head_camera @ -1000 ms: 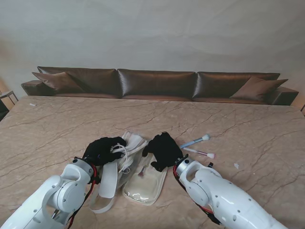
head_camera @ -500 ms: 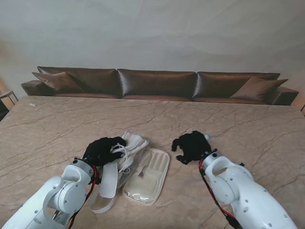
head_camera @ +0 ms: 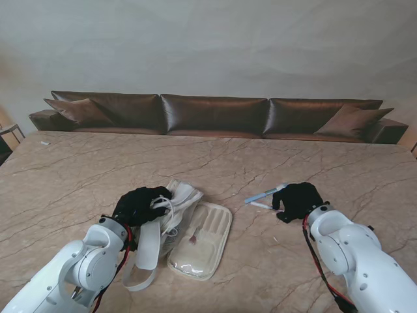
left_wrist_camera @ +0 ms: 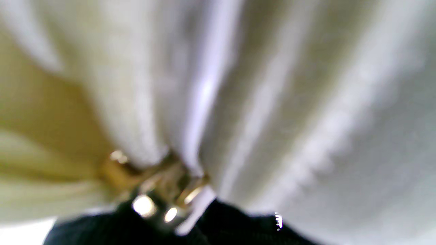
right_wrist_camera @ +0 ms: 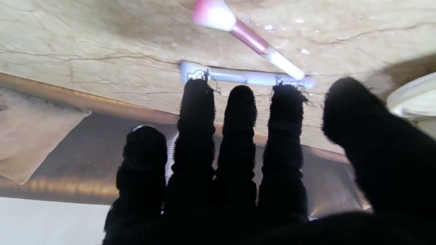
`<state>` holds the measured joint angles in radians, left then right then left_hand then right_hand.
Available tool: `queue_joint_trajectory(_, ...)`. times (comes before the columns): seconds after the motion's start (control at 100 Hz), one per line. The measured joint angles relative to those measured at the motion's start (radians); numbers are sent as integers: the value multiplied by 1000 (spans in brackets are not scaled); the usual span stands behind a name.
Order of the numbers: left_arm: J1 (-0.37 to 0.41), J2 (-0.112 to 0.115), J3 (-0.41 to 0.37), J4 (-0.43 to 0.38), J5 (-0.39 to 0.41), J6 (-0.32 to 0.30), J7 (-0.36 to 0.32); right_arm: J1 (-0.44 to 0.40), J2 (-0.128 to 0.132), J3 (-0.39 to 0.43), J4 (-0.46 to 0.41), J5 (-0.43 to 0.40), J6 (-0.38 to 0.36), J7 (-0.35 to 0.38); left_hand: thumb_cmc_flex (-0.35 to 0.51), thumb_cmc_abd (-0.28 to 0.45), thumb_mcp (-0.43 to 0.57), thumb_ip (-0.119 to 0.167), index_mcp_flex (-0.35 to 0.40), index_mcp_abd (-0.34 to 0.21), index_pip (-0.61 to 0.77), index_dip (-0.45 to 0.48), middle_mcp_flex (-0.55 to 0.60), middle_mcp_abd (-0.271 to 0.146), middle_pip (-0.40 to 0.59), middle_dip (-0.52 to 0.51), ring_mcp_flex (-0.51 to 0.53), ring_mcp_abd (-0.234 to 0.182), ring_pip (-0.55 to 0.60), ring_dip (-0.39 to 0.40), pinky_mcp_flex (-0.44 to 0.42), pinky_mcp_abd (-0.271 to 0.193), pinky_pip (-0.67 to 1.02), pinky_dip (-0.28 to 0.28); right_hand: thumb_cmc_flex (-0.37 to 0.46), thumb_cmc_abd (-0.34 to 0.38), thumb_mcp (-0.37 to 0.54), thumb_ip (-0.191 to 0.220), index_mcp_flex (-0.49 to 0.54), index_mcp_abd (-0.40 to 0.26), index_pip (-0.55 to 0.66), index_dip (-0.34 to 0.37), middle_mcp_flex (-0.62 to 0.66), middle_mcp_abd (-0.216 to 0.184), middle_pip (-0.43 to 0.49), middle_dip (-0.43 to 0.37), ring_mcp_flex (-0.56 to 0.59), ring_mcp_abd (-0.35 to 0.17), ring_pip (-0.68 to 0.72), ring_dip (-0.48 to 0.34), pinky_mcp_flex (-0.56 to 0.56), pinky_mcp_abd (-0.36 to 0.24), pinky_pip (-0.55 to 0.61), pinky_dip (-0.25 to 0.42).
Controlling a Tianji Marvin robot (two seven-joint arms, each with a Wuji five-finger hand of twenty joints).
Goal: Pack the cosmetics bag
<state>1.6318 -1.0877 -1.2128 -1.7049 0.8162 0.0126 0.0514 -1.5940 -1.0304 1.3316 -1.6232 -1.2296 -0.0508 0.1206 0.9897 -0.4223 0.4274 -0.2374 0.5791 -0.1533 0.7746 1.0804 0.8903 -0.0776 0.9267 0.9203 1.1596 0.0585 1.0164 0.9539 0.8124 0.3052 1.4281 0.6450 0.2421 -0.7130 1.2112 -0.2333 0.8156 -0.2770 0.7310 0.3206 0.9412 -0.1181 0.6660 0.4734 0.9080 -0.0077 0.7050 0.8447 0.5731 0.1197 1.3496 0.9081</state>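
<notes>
A long brown sofa [head_camera: 215, 114] with cushions lines the far edge of the beige marble table [head_camera: 98, 169], beneath a pale wall [head_camera: 208, 45].

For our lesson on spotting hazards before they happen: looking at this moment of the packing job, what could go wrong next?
1. The blue brush and the pink brush lie touching near their handle ends, so the right hand, reaching with spread fingers, may nudge or drag both.
2. The left hand grips only the bag near its zip pull; the soft fabric could sag and narrow the opening.
3. A thin brush lying flat on the smooth table may slide away instead of being lifted.
</notes>
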Motion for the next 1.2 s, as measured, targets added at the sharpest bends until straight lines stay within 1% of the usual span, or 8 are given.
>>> queue_joint_trajectory(0.28,-3,-1,-4,8,-3,4,2,4,4,7,31,71,49,16,0,0,0,0,0,-6,1,0,0,0,-1,0,0,0,-1,-1,-2,0,0,0,1,41,123,65,2,12,92,-94,-4,32,32,82,-23,39,127,83,-15,0,37,2)
queue_joint_trajectory(0.47,-3,-2,-5,14,-9,5,13,4,5,17,36,53,48,117,0,0,0,0,0,-7,1,0,0,0,-1,0,0,0,-1,-1,-3,0,0,0,0,82,202,180,2,43,33,-95,-16,37,33,142,-60,42,141,121,-27,-1,42,2)
queue_joint_trajectory(0.58,-3,-2,-6,14,-8,4,11,0,10,31,23,52,35,169,0,0,0,0,0,-7,2,0,0,0,-1,0,0,0,-1,-1,-9,0,0,0,4,82,221,182,3,55,-45,-19,-21,37,33,167,-77,42,140,124,-46,-2,41,3)
queue_joint_trajectory(0.75,-5,-2,-8,17,-6,2,10,9,22,43,14,82,-8,312,0,0,0,0,0,-10,3,0,0,0,-1,0,0,0,-1,-1,-11,0,0,0,5,119,223,348,-44,79,-111,4,-100,36,33,136,-169,42,92,124,-100,-19,-23,12)
queue_joint_trajectory(0.84,-6,-2,-10,19,-7,2,10,21,31,39,17,164,-12,371,0,0,0,0,0,-12,5,0,0,0,-1,0,0,0,-1,-1,-11,0,0,0,5,119,226,356,-92,89,-124,5,-167,32,31,134,-240,42,83,132,-137,-25,-58,12)
queue_joint_trajectory(1.06,-6,-2,-10,19,-8,4,12,53,36,12,69,204,-32,317,0,0,0,0,0,-13,5,0,0,0,-1,0,0,0,-1,-2,-11,0,0,0,5,148,226,372,-110,84,-100,11,-206,22,33,168,-286,42,102,174,-168,-31,-79,40)
queue_joint_trajectory(1.13,-5,-3,-10,19,-8,4,13,52,35,12,75,211,-41,290,0,0,0,0,0,-13,5,0,0,0,-1,0,0,0,-1,-2,-12,0,0,0,5,149,226,392,-29,54,-41,62,-205,22,39,177,-285,42,125,185,-142,-36,-59,64)
queue_joint_trajectory(1.2,-4,-3,-11,19,-8,4,14,43,31,15,85,215,-47,188,0,0,0,0,0,-13,5,0,0,0,-1,0,0,0,-1,-2,-12,0,0,0,4,115,226,281,-23,14,19,73,-205,22,39,178,-285,42,129,187,-148,-37,-42,73)
